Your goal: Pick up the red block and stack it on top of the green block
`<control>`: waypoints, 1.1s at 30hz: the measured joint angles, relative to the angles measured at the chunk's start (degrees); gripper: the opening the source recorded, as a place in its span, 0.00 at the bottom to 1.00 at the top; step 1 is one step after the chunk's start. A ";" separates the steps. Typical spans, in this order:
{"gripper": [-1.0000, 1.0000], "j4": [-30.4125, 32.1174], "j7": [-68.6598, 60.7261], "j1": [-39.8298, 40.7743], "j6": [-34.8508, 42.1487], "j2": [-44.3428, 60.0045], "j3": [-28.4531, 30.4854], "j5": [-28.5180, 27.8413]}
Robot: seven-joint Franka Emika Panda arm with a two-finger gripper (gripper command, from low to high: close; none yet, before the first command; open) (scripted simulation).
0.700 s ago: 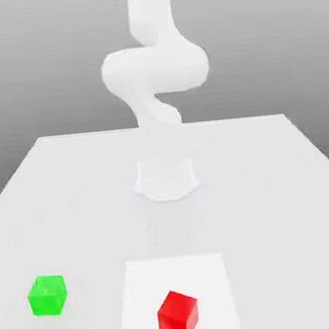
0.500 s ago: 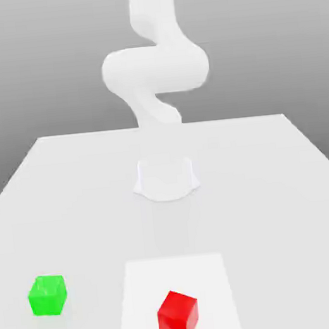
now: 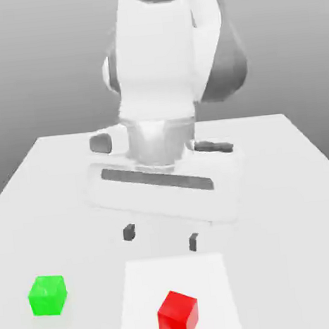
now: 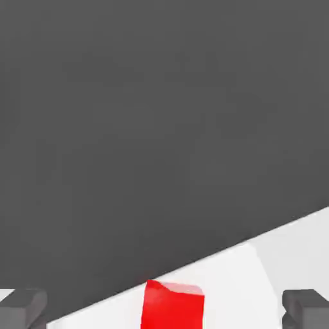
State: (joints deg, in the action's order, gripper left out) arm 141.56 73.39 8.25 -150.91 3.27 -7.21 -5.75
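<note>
No writing is legible. The red block (image 3: 178, 317) is a glossy, plain-faced cube, resting on a smooth white square patch (image 3: 137, 290) of the pale table (image 3: 33, 236). The green block (image 3: 47, 295), a similar cube, sits well apart toward the exterior view's left. The pincer (image 3: 161, 241), dark-tipped under a white housing, stands wide and empty above the red block, not touching it.

White square patch (image 3: 145, 296): flat on the pale table (image 3: 53, 227), toward six o'clock from the table's centre in the exterior view. Grey backdrop (image 3: 16, 61): beyond the table, at twelve o'clock.
</note>
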 joint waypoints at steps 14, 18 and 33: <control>0.00 0.11 4.40 -1.81 -11.79 17.79 1.97 -0.54; 0.00 0.59 3.77 -1.15 -9.25 14.80 1.14 0.34; 0.00 4.85 9.16 16.60 -2.66 3.89 14.14 7.68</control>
State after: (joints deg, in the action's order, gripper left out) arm 146.41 82.55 24.85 -153.57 7.16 6.94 1.93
